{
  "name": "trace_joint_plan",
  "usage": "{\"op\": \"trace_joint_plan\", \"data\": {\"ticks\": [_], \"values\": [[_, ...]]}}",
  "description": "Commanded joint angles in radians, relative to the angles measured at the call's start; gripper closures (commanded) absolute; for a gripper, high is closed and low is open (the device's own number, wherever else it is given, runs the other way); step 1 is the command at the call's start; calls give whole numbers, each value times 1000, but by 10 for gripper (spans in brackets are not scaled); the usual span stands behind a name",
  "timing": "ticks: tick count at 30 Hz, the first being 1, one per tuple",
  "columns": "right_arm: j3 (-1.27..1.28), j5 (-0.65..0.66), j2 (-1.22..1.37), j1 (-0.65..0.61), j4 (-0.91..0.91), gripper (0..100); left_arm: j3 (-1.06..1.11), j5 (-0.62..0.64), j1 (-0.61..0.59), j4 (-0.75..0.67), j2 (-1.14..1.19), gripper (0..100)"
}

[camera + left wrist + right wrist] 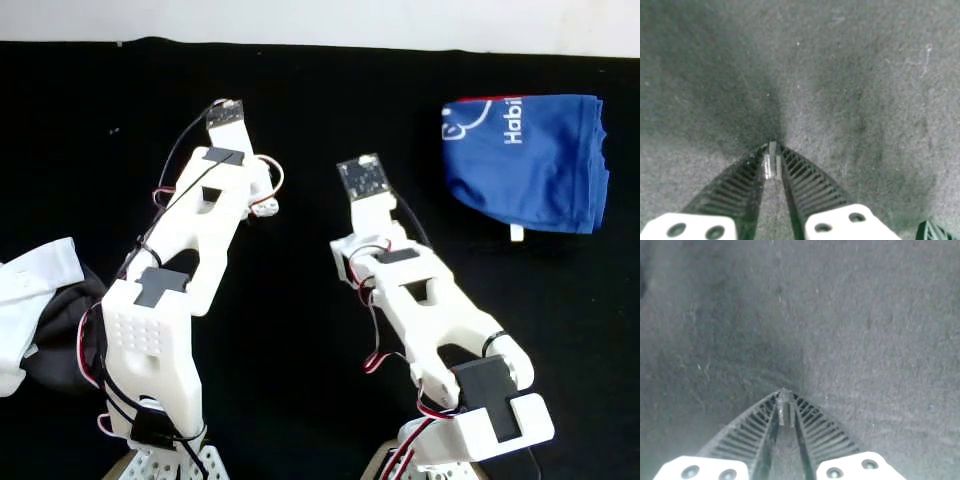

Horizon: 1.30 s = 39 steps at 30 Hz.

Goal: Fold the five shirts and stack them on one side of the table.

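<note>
One blue shirt [525, 162] lies folded at the far right of the black table [300, 90], well apart from both arms. At the left edge a white shirt [30, 290] sits bunched on a dark cloth [60, 350], just beside one arm's base. The wrist views show the tips up close: the left gripper [772, 150] and right gripper [785, 396] are pinched together over black table cloth.
</note>
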Motion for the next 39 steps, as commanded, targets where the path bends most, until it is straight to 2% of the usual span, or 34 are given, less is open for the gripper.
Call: {"op": "trace_joint_plan", "data": {"ticks": [1, 3, 7, 10, 13, 17, 22, 29, 39], "values": [[2, -5, -33, -5, -24, 990, -33, 3, -12, 49, -12, 945], [2, -5, -33, -5, -24, 990, -113, 2, -54, 176, -38, 877], [2, -5, -31, -7, -24, 990, -360, -46, -239, 431, -64, 800], [2, -5, -31, -7, -24, 990, -504, -160, -392, 519, -25, 801], [2, -5, -31, -8, -24, 990, -616, -273, -530, 548, 45, 801], [2, -5, -31, -8, -25, 990, -734, -387, -641, 617, 150, 801], [2, -5, -31, -8, -25, 990, -858, -462, -714, 687, 257, 801], [2, -5, -31, -8, -25, 990, -943, -512, -734, 793, 340, 801], [2, -5, -31, -8, -25, 990, -952, -560, -773, 801, 464, 801]]}}
